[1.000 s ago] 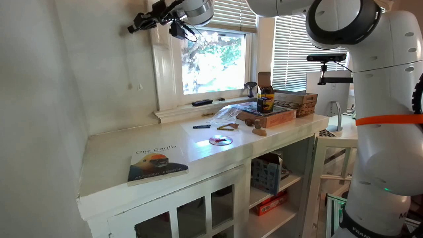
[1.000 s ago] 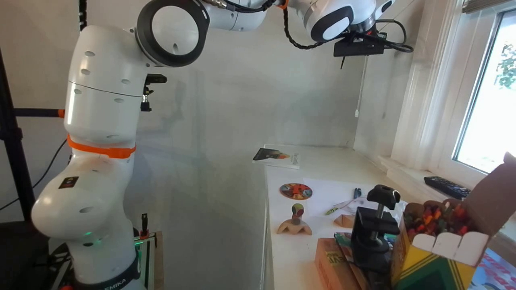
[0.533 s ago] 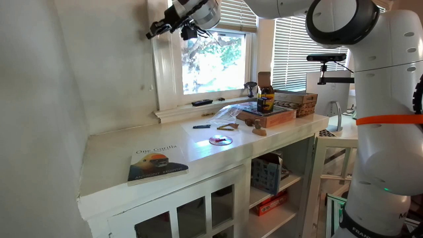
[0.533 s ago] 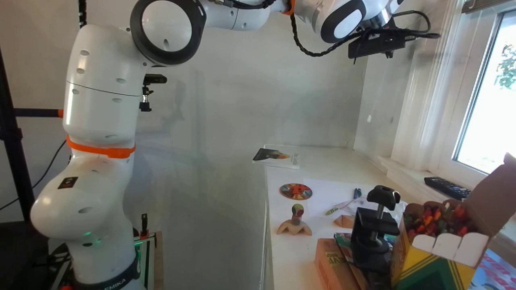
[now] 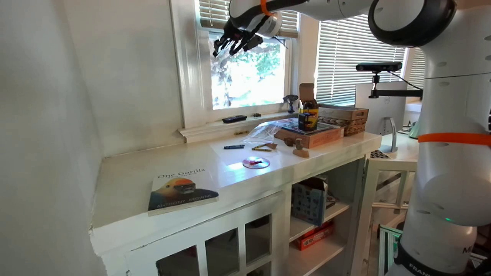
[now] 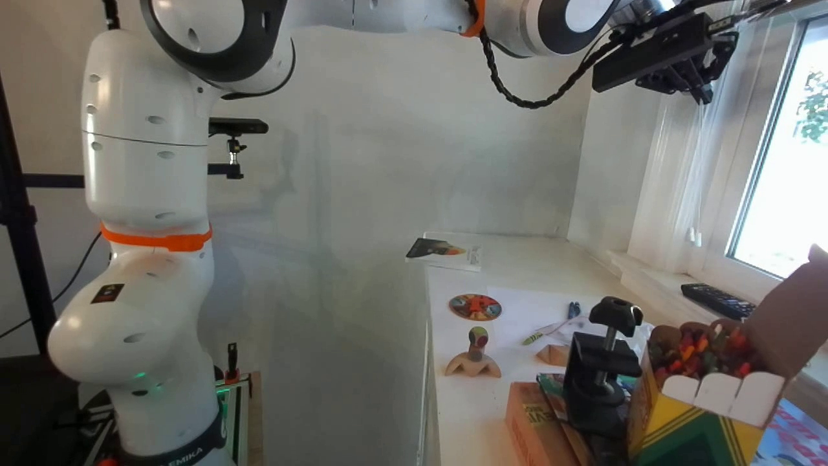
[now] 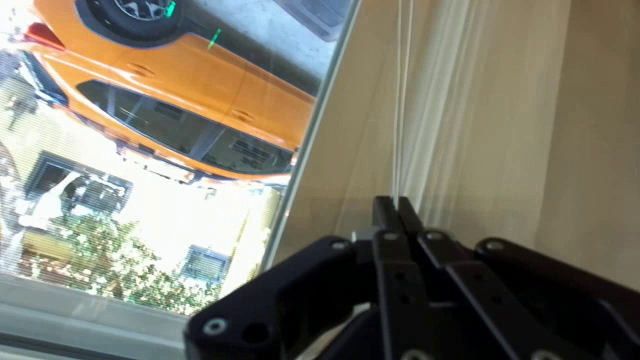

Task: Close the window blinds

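Pinching cords [image 7: 398, 115]: tool [image 7: 396, 203], wrist view. Blinds [image 5: 212, 13]: exterior view only.

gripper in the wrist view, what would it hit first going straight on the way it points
The gripper, shut on the cords, would probably meet the window frame first; how far off that is, I cannot tell.

Getting loads of daylight [image 6: 786, 207] through a white-framed rectangular glass window [image 5: 253, 82], plus seeing plain off-white walls [image 5: 126, 76] and a long white glass-doored cabinet [image 5: 249, 188].
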`<state>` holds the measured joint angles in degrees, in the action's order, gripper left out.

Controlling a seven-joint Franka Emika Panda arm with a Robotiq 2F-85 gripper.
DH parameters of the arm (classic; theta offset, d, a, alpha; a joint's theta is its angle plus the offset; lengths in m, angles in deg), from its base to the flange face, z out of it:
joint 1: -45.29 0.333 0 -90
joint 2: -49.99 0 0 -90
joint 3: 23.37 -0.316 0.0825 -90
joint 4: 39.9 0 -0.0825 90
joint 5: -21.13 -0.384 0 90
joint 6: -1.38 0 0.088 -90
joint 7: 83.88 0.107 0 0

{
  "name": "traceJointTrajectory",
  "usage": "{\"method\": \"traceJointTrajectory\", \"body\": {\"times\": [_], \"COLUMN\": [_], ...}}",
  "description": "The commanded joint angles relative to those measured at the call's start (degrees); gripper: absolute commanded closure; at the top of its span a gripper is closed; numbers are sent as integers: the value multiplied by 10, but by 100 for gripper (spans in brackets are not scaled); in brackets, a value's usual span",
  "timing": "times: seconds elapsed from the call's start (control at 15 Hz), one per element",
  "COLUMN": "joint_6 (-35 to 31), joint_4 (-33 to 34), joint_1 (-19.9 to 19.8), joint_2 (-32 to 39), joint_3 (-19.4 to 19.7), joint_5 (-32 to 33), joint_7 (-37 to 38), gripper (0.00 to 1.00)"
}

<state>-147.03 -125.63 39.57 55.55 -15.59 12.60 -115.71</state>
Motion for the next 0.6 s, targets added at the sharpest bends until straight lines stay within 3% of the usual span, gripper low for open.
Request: {"method": "traceJointTrajectory", "body": {"times": [0.0,0.53], "joint_6": [14,52], "joint_4": [-40,-51], "joint_1": [4,-12], "joint_2": [-29,-39], "joint_3": [18,9], "joint_5": [86,149], "joint_7": [73,135], "gripper": [100,100]}}
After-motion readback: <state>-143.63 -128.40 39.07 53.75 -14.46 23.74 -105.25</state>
